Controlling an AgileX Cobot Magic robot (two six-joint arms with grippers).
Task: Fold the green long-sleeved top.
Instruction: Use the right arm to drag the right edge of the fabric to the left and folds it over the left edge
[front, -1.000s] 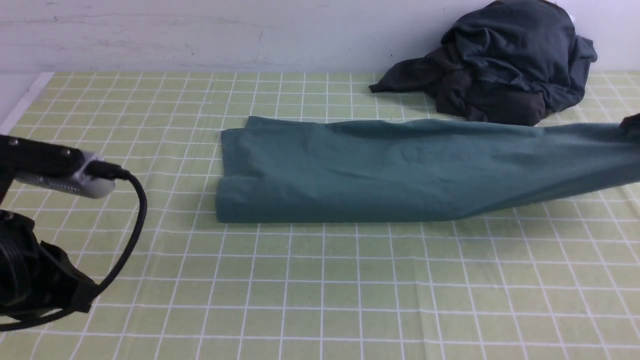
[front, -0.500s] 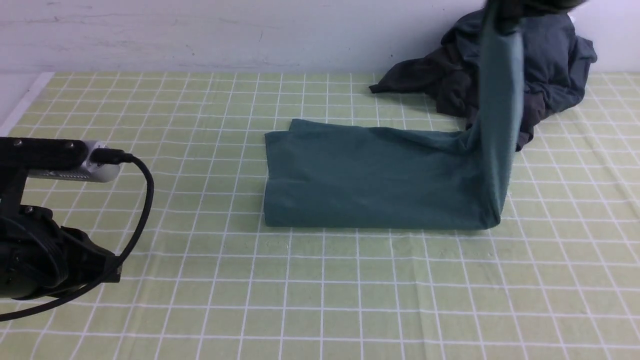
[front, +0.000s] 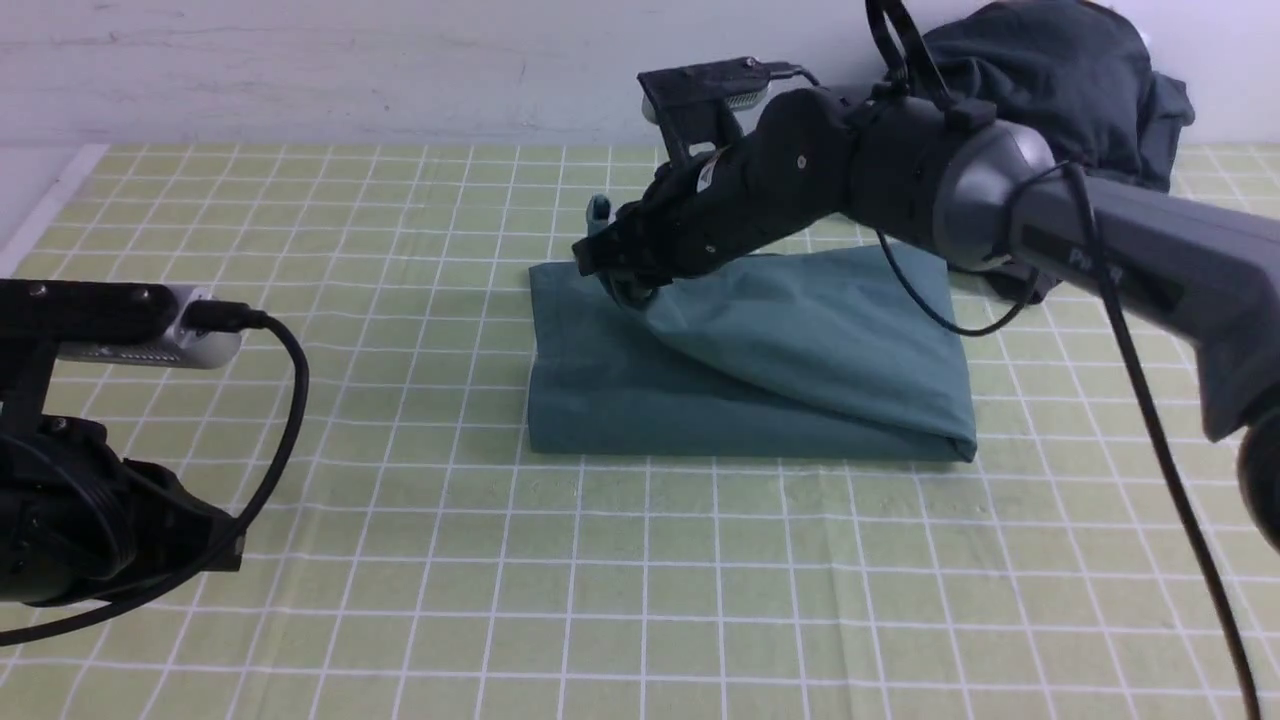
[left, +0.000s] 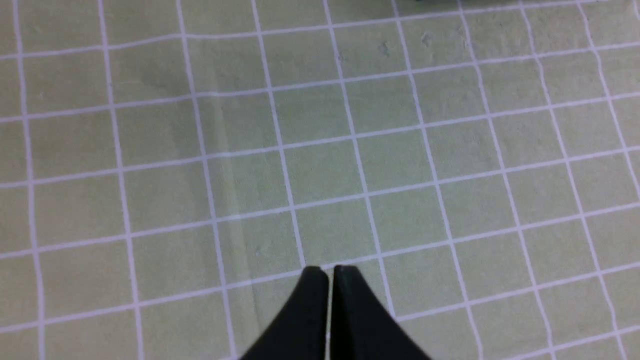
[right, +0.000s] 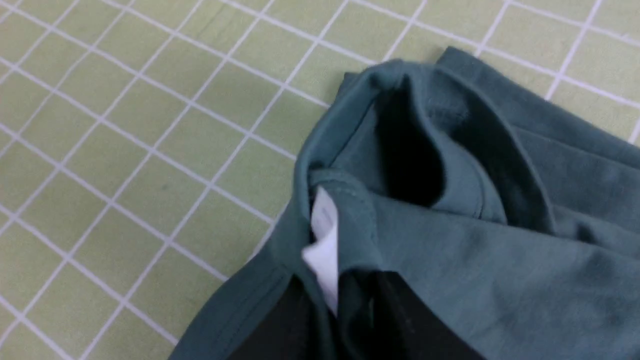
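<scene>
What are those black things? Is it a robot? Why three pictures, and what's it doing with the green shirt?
Yes, a robot with two arms. One picture looks forward from between them; the other two come from cameras on its wrists. On the checked tablecloth lies a green top, folded over, with dark clothes piled behind it. The right hand pinches the top's collar by the white label. The left hand is shut and holds nothing.
</scene>
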